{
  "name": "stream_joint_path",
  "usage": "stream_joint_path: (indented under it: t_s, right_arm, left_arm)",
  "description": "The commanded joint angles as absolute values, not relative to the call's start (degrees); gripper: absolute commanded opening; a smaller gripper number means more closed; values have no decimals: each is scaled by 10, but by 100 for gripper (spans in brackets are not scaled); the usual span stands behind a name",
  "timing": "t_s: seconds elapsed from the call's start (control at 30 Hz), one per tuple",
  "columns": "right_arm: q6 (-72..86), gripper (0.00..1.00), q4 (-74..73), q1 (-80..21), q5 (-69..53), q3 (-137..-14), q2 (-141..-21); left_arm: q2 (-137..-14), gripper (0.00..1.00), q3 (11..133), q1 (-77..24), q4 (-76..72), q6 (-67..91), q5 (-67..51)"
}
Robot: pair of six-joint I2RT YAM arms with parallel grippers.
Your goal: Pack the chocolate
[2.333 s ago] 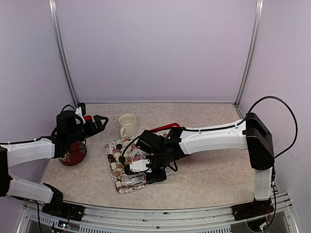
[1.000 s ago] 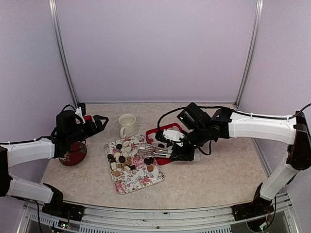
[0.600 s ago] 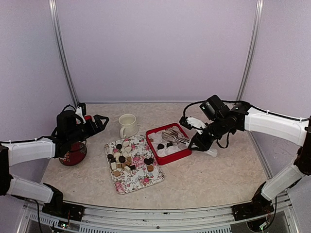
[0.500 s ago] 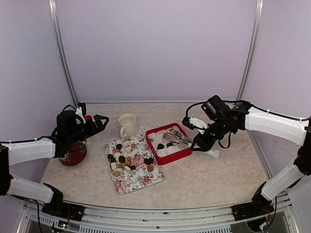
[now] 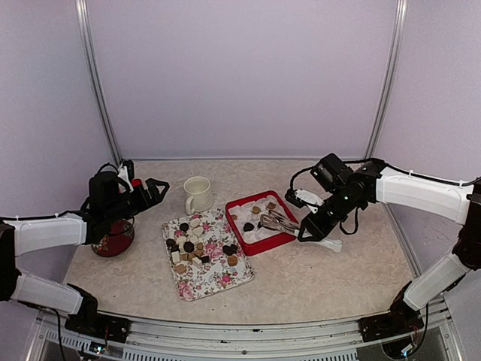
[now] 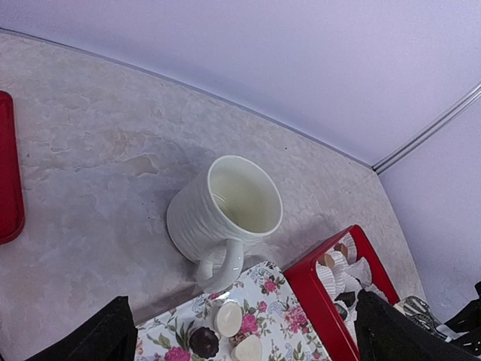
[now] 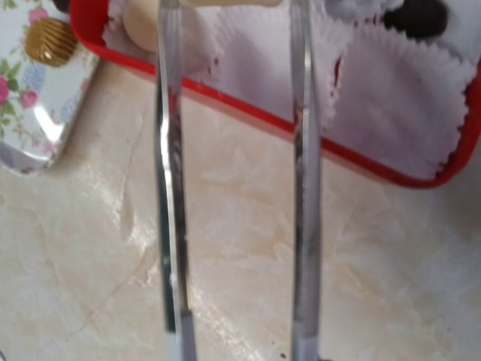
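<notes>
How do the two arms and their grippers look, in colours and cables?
The left arm and right arm have smooth white shells with black joints and wrist blocks. Thin black cables run along them. The left gripper and right gripper have black fingers.

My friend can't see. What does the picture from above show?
The right gripper holds metal tongs over a red box of white paper liners. Chocolates sit on a flowery tray beside it; the left gripper is open.
</notes>
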State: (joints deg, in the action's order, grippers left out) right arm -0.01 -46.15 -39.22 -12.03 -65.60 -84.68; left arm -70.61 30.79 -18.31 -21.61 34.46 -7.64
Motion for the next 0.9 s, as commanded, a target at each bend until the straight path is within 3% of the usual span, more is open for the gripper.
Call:
stream_joint_path:
  t_s: [0.0, 0.87]
  right_arm:
    - [10, 29, -461, -385, -129, -650, -856]
    - [0, 41, -460, -384, -113, -662, -874]
  left_arm:
    - [-711, 99, 316, -180, -235, 348, -86]
    - [-714, 99, 313, -180, -237, 347, -83]
